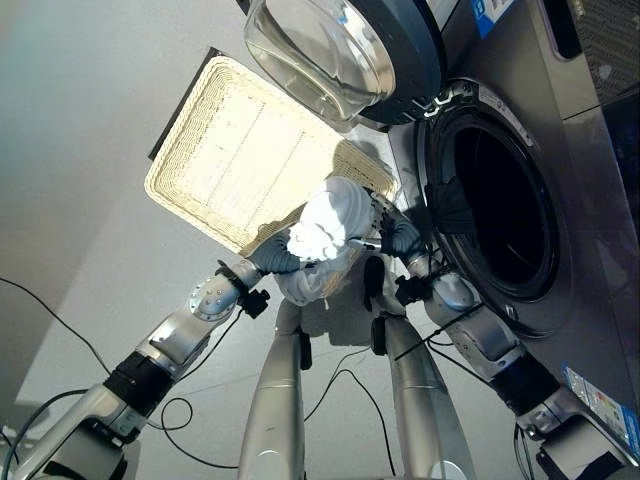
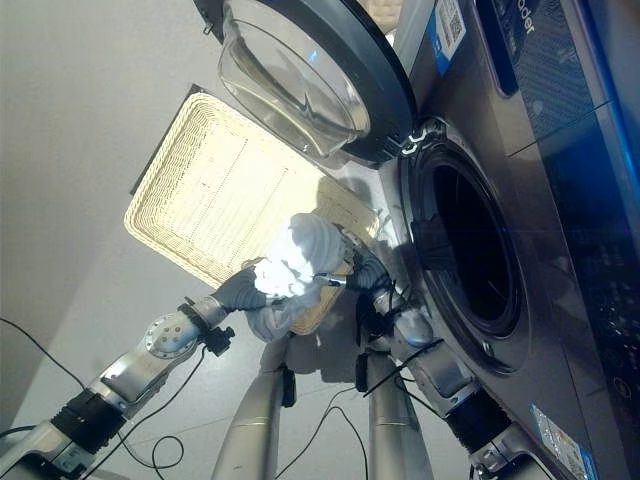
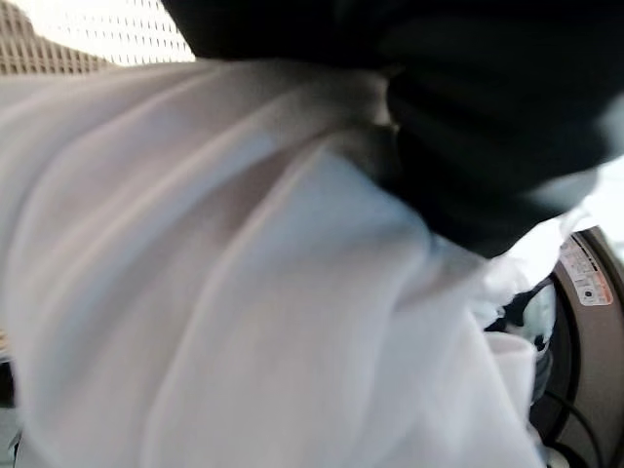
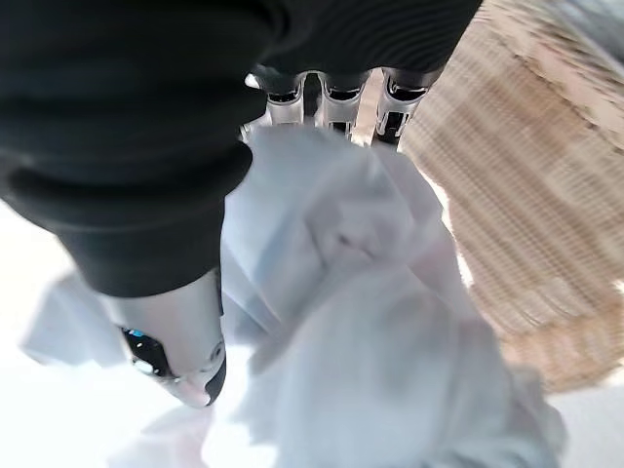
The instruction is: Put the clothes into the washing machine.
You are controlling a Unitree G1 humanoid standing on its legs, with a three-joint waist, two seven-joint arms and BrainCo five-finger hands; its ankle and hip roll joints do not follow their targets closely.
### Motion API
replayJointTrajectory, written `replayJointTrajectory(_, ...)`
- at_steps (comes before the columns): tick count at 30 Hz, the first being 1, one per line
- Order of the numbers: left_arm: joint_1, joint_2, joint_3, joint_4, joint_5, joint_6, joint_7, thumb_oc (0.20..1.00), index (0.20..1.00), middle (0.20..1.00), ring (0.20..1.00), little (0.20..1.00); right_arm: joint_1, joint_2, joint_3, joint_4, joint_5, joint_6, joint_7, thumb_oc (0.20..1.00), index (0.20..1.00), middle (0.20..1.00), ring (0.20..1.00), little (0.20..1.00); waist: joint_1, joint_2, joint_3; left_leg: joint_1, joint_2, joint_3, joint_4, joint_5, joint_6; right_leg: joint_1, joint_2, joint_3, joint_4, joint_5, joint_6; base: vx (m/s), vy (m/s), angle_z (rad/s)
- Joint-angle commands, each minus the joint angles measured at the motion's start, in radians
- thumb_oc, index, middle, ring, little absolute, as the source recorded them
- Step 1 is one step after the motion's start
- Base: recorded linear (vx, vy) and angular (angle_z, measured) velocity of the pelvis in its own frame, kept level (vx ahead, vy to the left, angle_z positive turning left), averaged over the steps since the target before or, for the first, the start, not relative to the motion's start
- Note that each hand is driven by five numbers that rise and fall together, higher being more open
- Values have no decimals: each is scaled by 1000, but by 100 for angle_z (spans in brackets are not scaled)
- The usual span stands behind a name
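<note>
Holding a white garment bunched in left hand, with right hand open against it, over the wicker basket's near corner; next, carry it into the washing machine drum.

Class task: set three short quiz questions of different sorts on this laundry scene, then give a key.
1. True or false: the washing machine door is shut.
2. What does the left hand hold? A) white cloth B) a bottle C) a lid
3. Fill in: the woven ___ lies on the floor beside the machine.

Key:
1. False, it stands open.
2. A: the left hand holds the white cloth, with the right hand open against it.
3. basket
</note>
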Motion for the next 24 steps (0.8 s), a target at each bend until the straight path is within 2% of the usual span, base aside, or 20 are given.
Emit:
replayJointTrajectory(1,-28,-27,-26,-117,-75,-12,-62,200,200,200,200,200,-14,-4,47,-87,38,-14,29,1000,1000,1000,1000,1000,-51,-15,-14,47,-79,56,2,-72,37,128,-1,-37,-277,177,113,-3,22,-3)
replayJointTrajectory(3,-35,-26,-36,-113,-81,-7,-73,200,200,200,200,200,-18,-4,55,-84,37,-16,31,1000,1000,1000,1000,1000,-51,-16,-14,46,-78,56,1,-72,36,127,-2,-36,-278,178,113,0,0,0)
replayJointTrajectory(4,-48,-26,-52,-110,-100,16,-108,200,200,200,200,200,-29,-6,69,-81,51,-11,29,1000,1000,1000,1000,1000,-52,-19,-14,47,-78,57,-2,-69,35,128,-1,-34,-281,181,114,0,0,0)
replayJointTrajectory(13,-64,-25,-93,-124,-175,82,-266,200,200,200,200,200,-52,-16,95,-47,116,-6,26,1000,1000,1000,1000,1000,-51,-25,-14,50,-71,65,-11,-68,32,128,0,-37,-286,185,116,0,-1,-1)
replayJointTrajectory(21,-85,-16,-151,-112,-133,166,-295,200,200,200,200,200,-56,-8,113,-47,254,-27,86,1000,1000,1000,1000,1000,-52,-32,-14,45,-72,56,-10,-68,30,125,0,-35,-289,190,118,0,0,0)
replayJointTrajectory(24,-88,-9,-161,-104,-129,176,-305,200,200,200,200,200,-57,-8,118,-42,267,-33,92,1000,1000,1000,1000,1000,-52,-32,-14,44,-72,56,-11,-67,30,123,1,-34,-290,192,118,0,0,0)
